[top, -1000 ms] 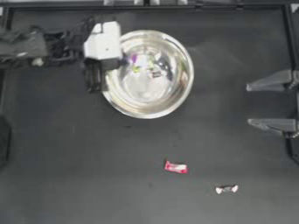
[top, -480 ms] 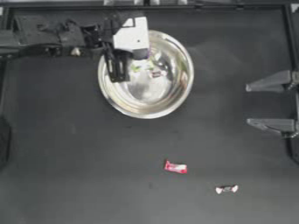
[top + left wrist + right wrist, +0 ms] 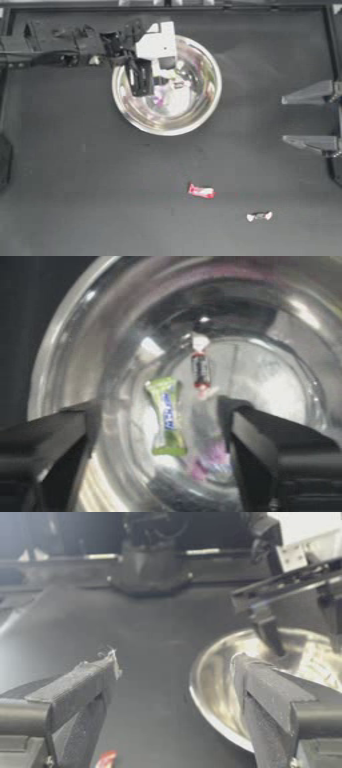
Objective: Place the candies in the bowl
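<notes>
Drop step: your left gripper (image 3: 157, 428) hangs spread over the bowl (image 3: 200, 112) near the table's far edge, purple-pink candy (image 3: 165, 416) apparently released. Next: red-pink candy (image 3: 201, 191) toward near edge. Right gripper (image 3: 175, 679) parked, spread.

You are working at a robot lab bench, not in a home or kitchen: a dark matte table (image 3: 80, 190) is filling the frame, bounded by a raised rail (image 3: 200, 6) running along the top edge. The right gripper's two fingers are jutting in at the right edge.
</notes>
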You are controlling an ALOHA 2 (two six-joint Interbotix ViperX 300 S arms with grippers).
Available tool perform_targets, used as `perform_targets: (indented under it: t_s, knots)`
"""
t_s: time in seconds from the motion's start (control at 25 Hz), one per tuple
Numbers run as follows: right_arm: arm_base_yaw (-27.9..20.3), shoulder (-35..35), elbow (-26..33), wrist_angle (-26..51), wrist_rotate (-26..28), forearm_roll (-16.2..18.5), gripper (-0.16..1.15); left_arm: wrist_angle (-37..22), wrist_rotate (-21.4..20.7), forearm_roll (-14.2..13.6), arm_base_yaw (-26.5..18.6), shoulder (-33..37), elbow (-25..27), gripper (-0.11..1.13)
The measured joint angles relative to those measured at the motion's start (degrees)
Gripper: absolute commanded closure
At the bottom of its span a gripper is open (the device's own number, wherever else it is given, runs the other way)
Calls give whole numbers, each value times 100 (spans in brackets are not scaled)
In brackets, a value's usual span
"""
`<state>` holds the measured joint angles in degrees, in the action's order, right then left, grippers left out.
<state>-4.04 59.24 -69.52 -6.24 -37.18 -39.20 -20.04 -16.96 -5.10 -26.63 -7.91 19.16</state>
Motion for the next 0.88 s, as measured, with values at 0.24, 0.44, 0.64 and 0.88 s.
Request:
perform_targets:
  t_s: [0.24, 0.44, 0.64, 0.88]
  knots:
    - [0, 114, -62, 0, 0, 0, 0, 0, 0, 97, -9, 299, 44, -1]
    - [0, 167, -70, 0, 0, 0, 0, 18, 0, 220, 70, 1099, 299, -1]
    - [0, 176, -70, 9, 0, -9, 0, 264, 0, 466, 396, 2215, 896, -1]
    - [0, 176, -70, 0, 0, -9, 0, 826, 0, 1072, 809, 3507, 1934, -1]
